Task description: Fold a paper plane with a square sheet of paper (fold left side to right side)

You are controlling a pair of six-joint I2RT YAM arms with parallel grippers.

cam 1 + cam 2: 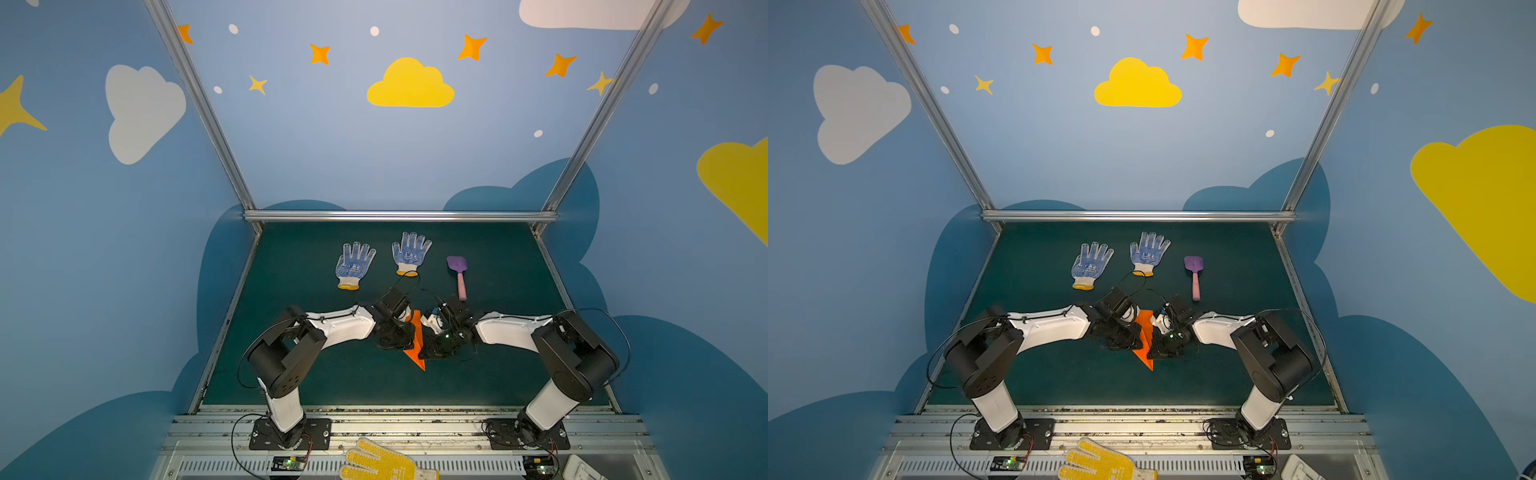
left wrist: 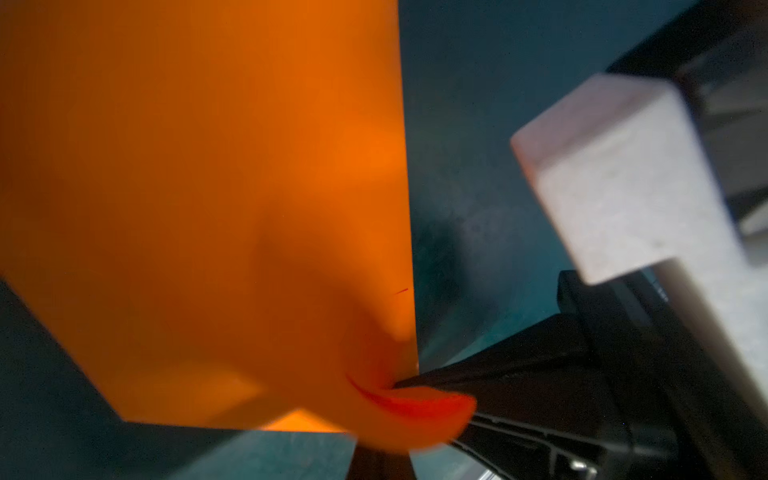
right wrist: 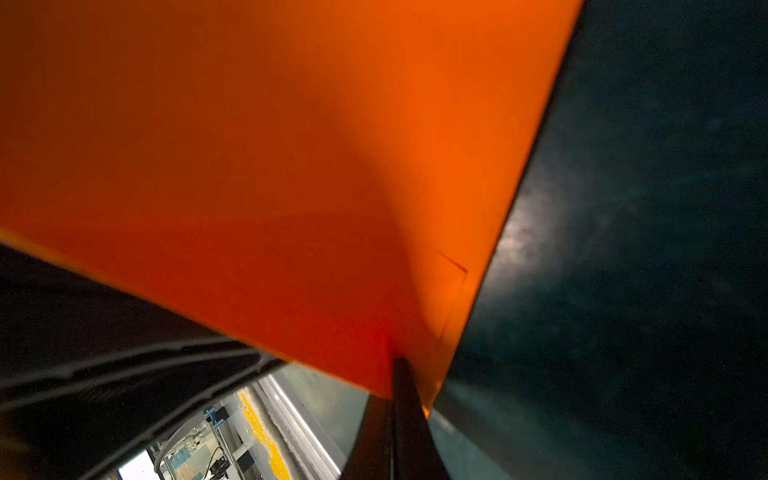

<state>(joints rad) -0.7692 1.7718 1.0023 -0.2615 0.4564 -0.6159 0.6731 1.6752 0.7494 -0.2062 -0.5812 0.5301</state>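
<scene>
Orange paper plane (image 1: 415, 358), tip toward the near edge of the surface (image 1: 332, 374). My left jaws and right jaws both clamp it.

Bright orange paper plane (image 1: 416, 356) sitting mid-table between the two grippers.

On the dark green felt table (image 1: 299, 374), the plane is sitting with the left gripper (image 1: 402, 332) touching its left side and the right gripper (image 1: 428, 337) touching its right side, its tip pointing toward the near edge. Behind them, a blue-dotted white knit glove (image 1: 354, 266) is lying left of a second such glove (image 1: 410, 253), with a purple-and-pink plastic toy shovel (image 1: 458, 274) lying to their right. A yellow dotted knit glove (image 1: 382, 461) is lying on the metal ledge (image 1: 415, 428) in front, between the arm bases.
</scene>
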